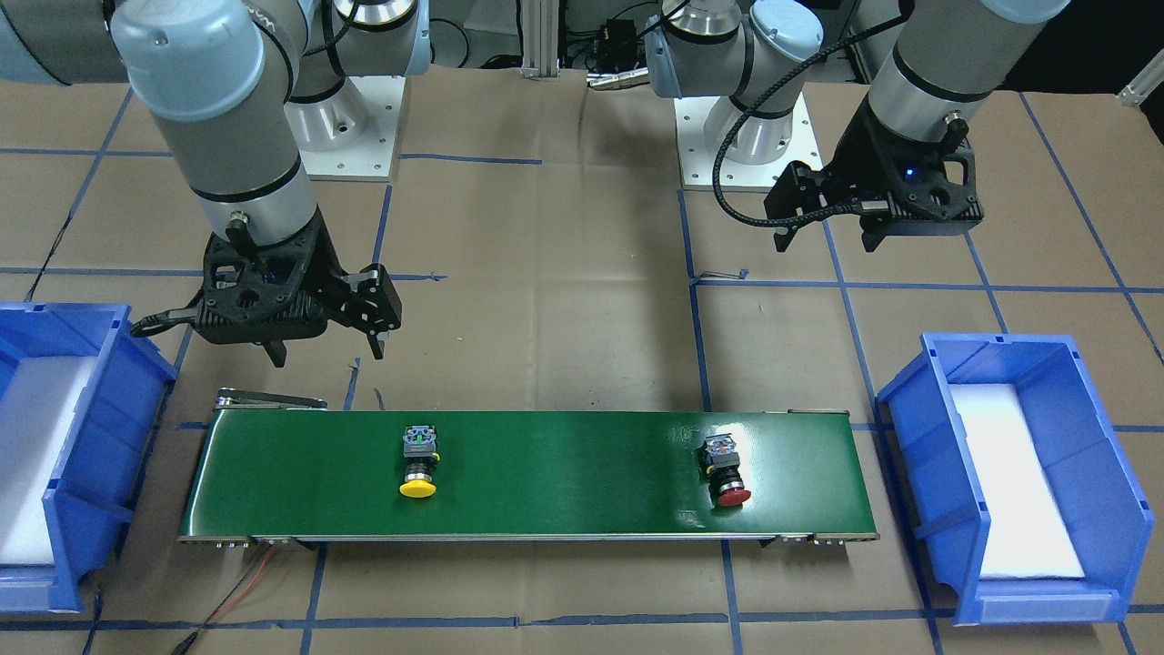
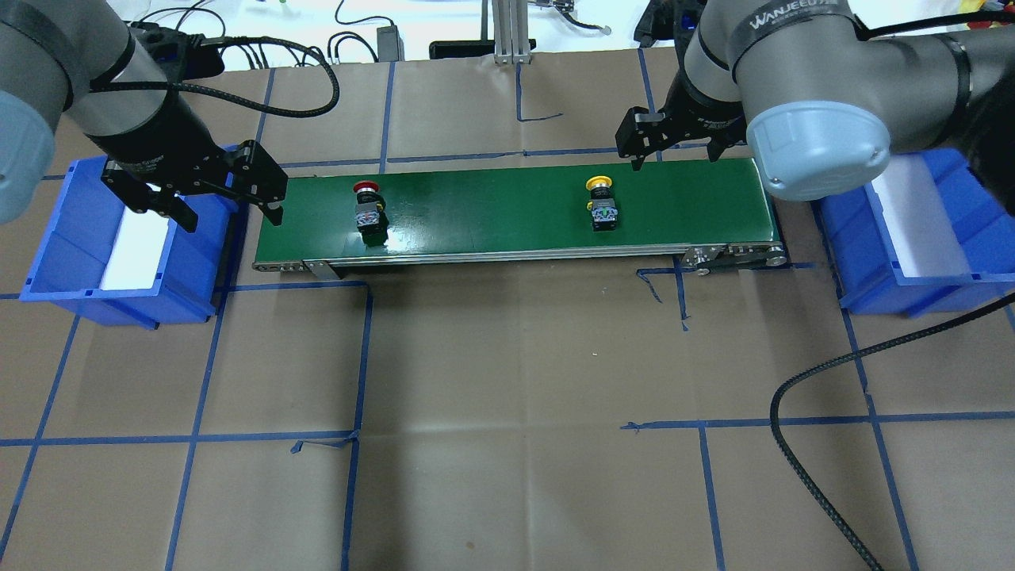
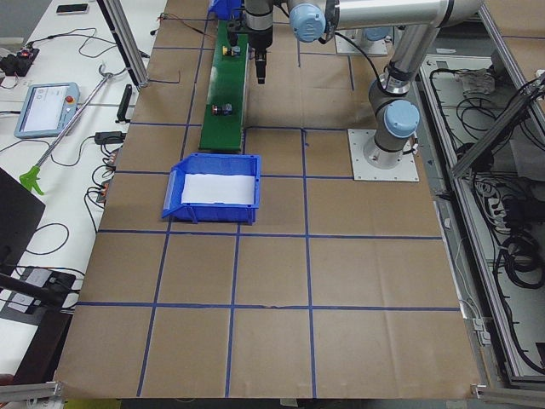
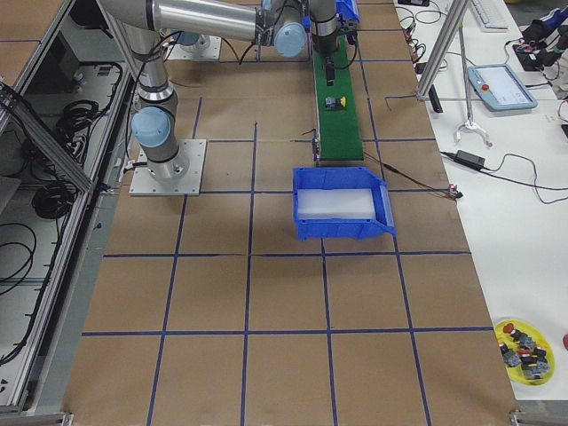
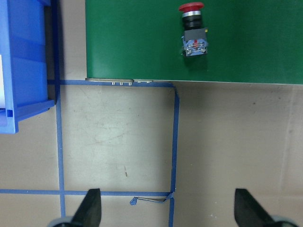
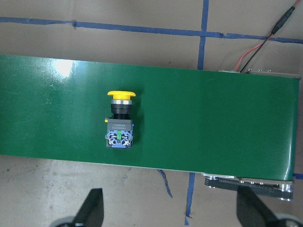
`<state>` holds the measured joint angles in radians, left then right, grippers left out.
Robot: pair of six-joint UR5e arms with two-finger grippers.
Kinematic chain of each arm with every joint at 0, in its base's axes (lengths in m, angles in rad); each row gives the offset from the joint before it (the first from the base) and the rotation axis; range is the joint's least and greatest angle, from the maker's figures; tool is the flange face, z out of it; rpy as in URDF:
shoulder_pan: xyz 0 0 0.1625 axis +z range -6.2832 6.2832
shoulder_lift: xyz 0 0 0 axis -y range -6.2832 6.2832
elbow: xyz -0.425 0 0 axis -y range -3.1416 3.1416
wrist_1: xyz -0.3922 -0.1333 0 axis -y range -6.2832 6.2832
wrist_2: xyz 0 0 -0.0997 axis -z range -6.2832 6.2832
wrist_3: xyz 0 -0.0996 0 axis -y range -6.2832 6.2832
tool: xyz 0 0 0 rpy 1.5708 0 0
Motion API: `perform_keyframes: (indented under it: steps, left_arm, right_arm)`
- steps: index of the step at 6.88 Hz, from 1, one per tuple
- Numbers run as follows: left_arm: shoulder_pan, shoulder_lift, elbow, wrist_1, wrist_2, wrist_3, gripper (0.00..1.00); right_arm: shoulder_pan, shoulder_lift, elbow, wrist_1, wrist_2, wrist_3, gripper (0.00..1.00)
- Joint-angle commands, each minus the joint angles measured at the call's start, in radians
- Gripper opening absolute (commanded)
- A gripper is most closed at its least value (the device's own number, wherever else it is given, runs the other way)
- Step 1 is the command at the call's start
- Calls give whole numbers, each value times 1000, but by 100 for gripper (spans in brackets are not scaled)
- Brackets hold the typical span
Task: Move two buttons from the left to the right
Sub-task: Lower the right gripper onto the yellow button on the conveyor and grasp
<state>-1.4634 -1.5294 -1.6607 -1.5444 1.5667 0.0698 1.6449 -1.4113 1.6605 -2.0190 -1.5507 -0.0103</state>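
Note:
Two buttons lie on their sides on the green conveyor belt (image 2: 492,210). The red button (image 2: 369,208) (image 1: 725,470) (image 5: 193,28) is near the belt's left end. The yellow button (image 2: 603,205) (image 1: 419,464) (image 6: 121,118) is toward its right end. My left gripper (image 2: 230,214) (image 1: 826,244) (image 5: 170,208) hangs open and empty, high up by the belt's left end. Near the yellow button, my right gripper (image 2: 674,155) (image 1: 326,350) (image 6: 171,208) hangs open and empty, raised, touching nothing.
A blue bin (image 2: 47,262) (image 1: 1009,346) with a white liner stands off the belt's left end. Another blue bin (image 2: 872,238) (image 1: 136,364) stands off the right end. A red wire (image 6: 265,42) runs from the belt's right end. Blue tape lines cross the brown table.

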Motion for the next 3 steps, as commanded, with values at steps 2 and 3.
perform_keyframes:
  steps: [2, 3]
  left_arm:
    - [-11, -26, 47, -13, 18, -7, 100]
    - [-17, -32, 55, -13, 16, -11, 100]
  right_arm:
    - [-11, 134, -8, -255, 0, 1, 100]
    - [-11, 172, -10, -259, 0, 0, 100]
